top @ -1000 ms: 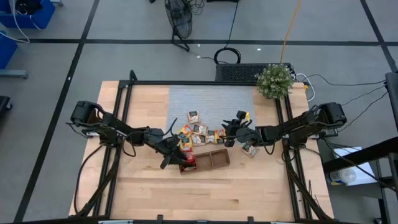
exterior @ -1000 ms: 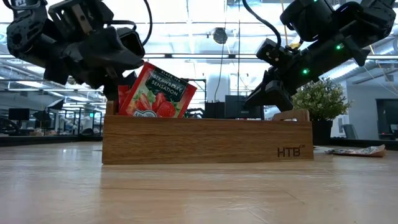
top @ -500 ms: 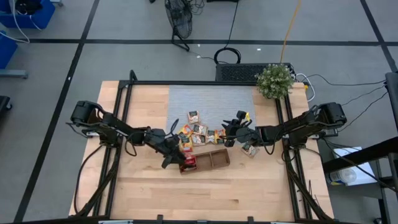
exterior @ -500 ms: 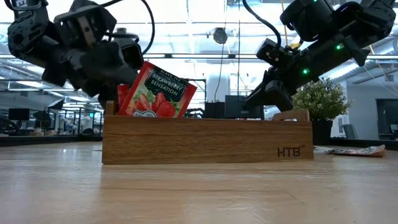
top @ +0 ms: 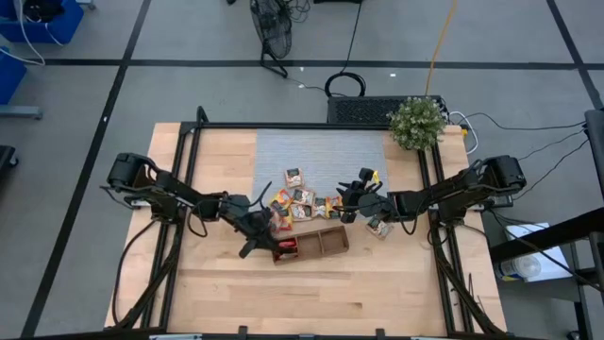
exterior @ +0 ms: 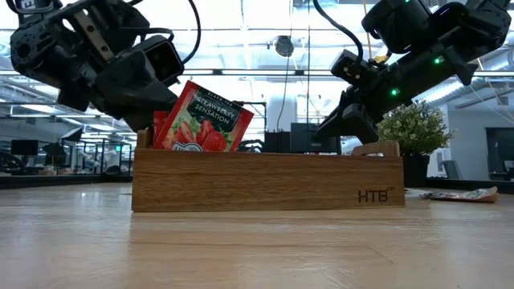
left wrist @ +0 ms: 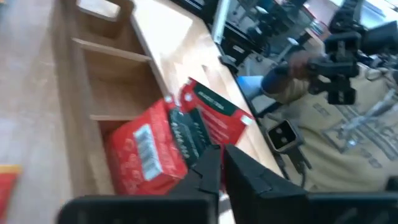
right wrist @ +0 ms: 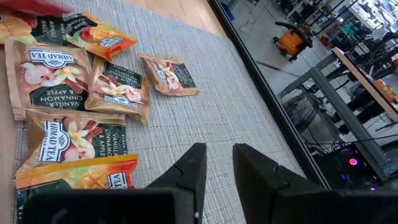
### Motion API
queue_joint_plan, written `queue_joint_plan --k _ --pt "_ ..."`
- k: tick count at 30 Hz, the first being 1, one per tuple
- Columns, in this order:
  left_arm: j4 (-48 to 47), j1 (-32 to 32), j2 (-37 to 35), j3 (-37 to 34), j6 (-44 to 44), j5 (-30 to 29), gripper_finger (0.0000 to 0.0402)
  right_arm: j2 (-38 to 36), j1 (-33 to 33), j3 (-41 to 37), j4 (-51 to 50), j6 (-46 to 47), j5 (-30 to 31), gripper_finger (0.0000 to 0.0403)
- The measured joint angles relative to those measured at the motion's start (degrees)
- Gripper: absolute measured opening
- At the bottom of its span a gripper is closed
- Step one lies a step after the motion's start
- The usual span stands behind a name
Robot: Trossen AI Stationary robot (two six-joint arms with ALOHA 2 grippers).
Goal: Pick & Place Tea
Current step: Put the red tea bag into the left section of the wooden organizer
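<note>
At the left end of the wooden tray [top: 310, 244], the left gripper [top: 253, 244] hangs just above and beside the end compartment, where red strawberry packets [exterior: 201, 120] already stand leaning against one another. Its jaws are nearly closed, only a thin gap showing in the left wrist view, and they hold nothing. Most of the remaining tea [top: 300, 202] lies loose on the grey mat [top: 321, 156], just behind the tray and between the two arms (a few packets overlap each other). From the right gripper [top: 345, 212] the pile lies to the left: the right wrist view shows vanilla, cinnamon and apple packets [right wrist: 69, 140] lying flat on the mat left of its fingertips. Those jaws stand slightly parted and empty. I judge the right arm nearer to the packets on that side of the pile, while the left arm would have to draw back from the tray and swing toward the mat to reach any.
</note>
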Motion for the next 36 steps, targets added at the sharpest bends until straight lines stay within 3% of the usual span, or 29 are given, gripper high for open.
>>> queue_joint_plan --k 10,12,16,19,24,32,36 --pt "-1.99 0.52 -0.98 0.0 1.5 -0.34 0.0007 0.0 0.0 0.0 0.0 0.0 0.0 0.007" --pt "-7.44 0.96 -2.36 0.33 1.81 -5.46 0.0004 0.0 -0.06 0.0 0.01 0.0 0.0 0.007" --pt "-27.31 0.94 -7.31 3.69 6.01 -19.36 0.0013 0.0 -0.34 0.0 0.01 0.27 0.0 0.007" --pt "-39.18 0.92 -9.64 7.85 6.73 -25.61 0.0015 0.0 -0.76 0.0 0.0 0.82 0.02 0.007" --pt "-49.41 0.96 -10.42 13.37 10.23 -26.5 0.0014 0.0 -1.71 0.02 0.03 1.1 0.09 0.007" --pt "-53.67 0.96 -11.21 15.95 15.09 -25.87 0.0004 -0.02 -2.66 0.02 -0.12 1.11 0.14 0.007" --pt "-61.02 0.95 -12.57 16.23 13.65 -32.23 0.0014 -0.02 -3.07 0.02 -0.43 1.12 0.17 0.007"
